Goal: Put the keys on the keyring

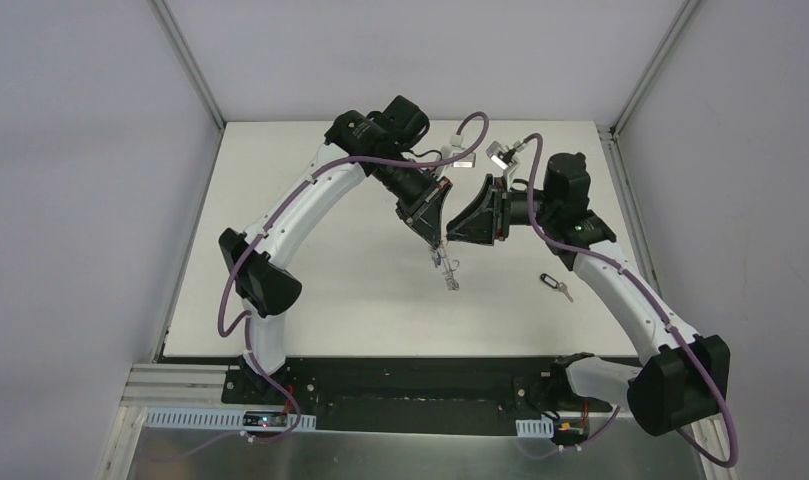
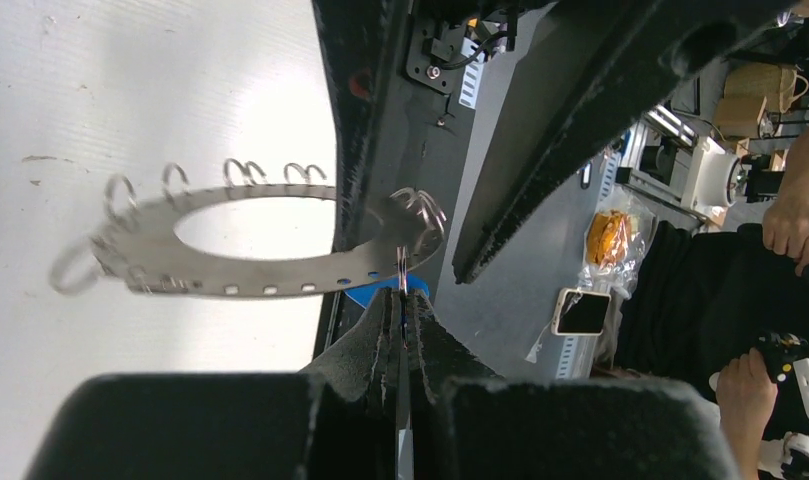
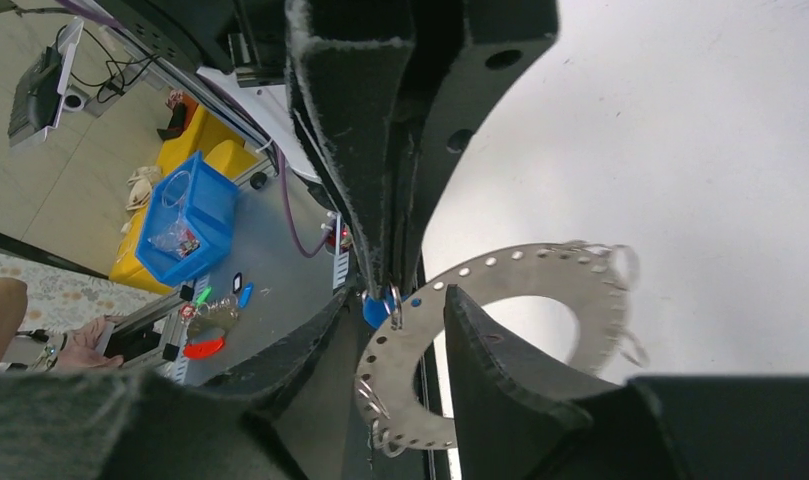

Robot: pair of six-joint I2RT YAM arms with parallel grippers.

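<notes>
- Nearest your side, the black key (image 1: 554,285) lies flat on the white table (image 1: 310,260). It is on the right arm's side, alone and well apart from both grippers.
- Further in, near the middle of the table, you find the keyring (image 2: 140,250). It hangs from the left arm's fingertips, and the top camera sees it almost edge-on.
- Small wire loops stand along the keyring's outer edge, with a cluster of them just beside the pinch.
- The blue key (image 3: 374,310) sits right at that pinch, its head tucked against the keyring's rim just under the fingertips.
- Your left gripper (image 2: 400,298) is fully closed, its two pads pressed together on a thin metal piece at the keyring's rim.
- You cannot tell from either wrist view whether that piece is a wire loop or part of the blue key. The keyring hangs from this grip either way.
- Just beyond, your right gripper (image 3: 405,300) faces the left one nose to nose with its jaws apart.
- One finger of the right gripper stands on each side of the keyring's flat band, close to the blue key.
- Whether either pad of the right gripper touches the metal, you cannot tell.
</notes>
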